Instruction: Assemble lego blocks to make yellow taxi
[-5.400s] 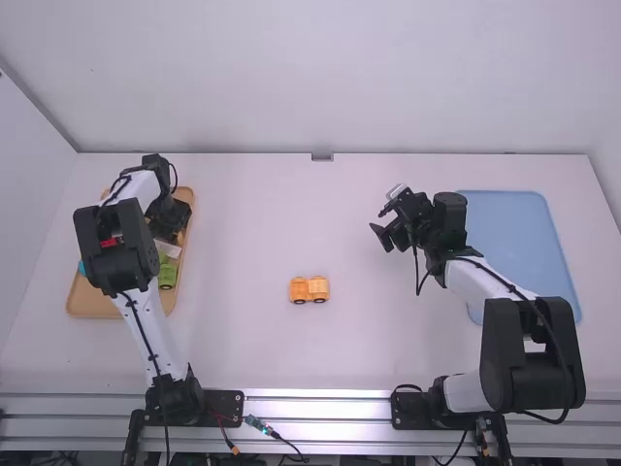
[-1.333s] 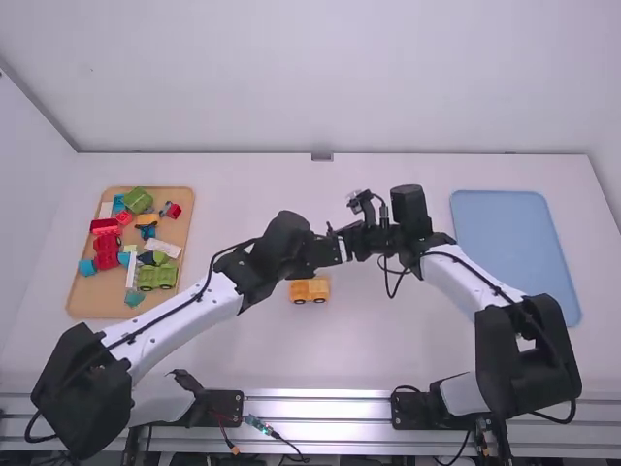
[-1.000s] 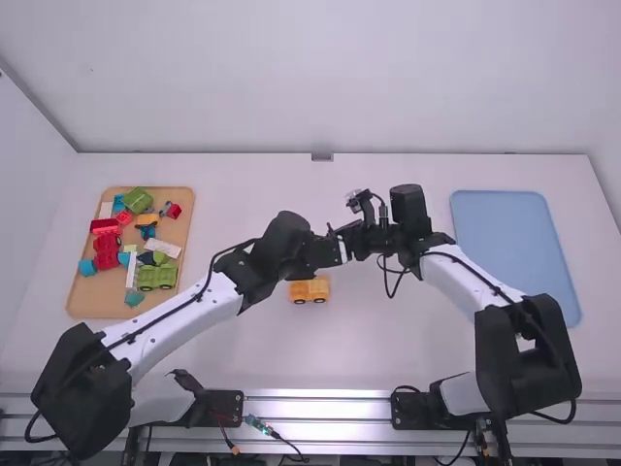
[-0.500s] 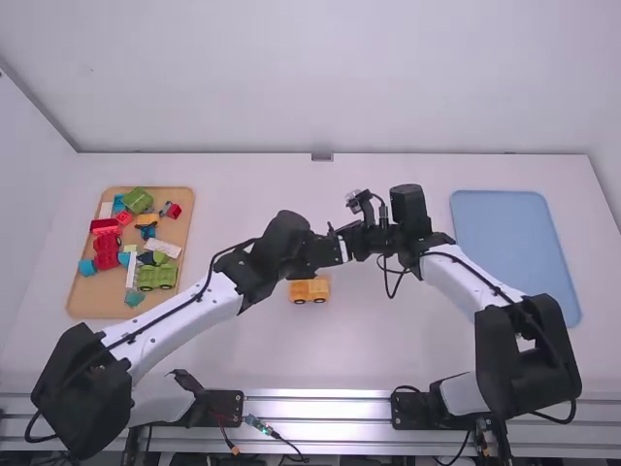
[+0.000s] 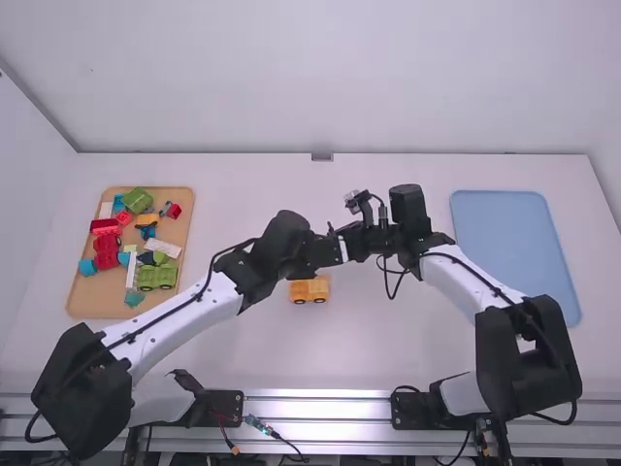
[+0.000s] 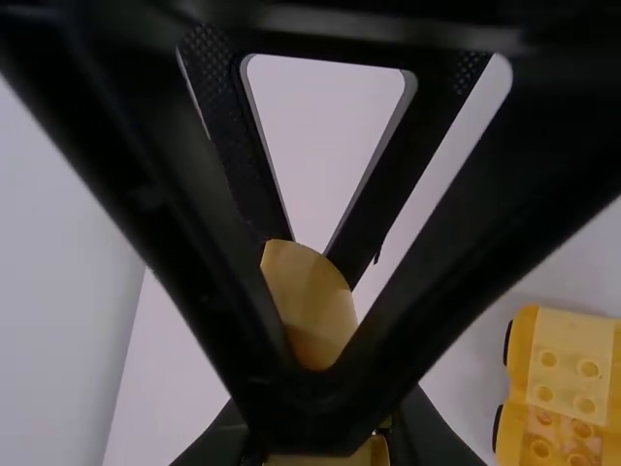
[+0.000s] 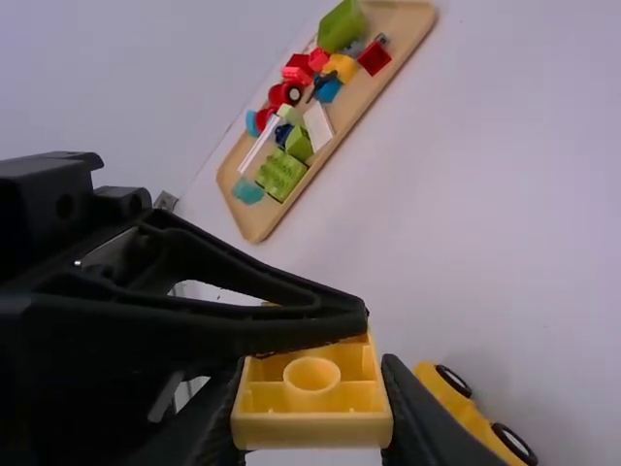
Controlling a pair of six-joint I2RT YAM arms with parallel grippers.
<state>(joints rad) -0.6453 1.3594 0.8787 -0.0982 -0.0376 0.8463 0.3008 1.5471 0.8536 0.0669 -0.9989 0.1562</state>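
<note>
We judge the step in hand to be a mid-air handover or re-grip of a hollow yellow plastic block [image 7: 312, 430], ahead of stacking it on the taxi. Our black right gripper [image 7: 312, 408] has its fingers closed on the block's sides; our black left gripper [image 6: 328, 447] pinches it too, its fingers meeting the same piece. The yellow studded car base with black wheels [image 5: 310, 290] sits on the white table [image 5: 398, 340], just nearer the camera than the grippers.

Next, we should make sure one hold is firm before the other lets go; we cannot tell which is meant to release. Then we need to turn the open underside, with its round tube, down towards the base's studs, line up the edges and press evenly. Releasing too soon could drop or twist the block, and an off-centre push could roll the base away.
</note>
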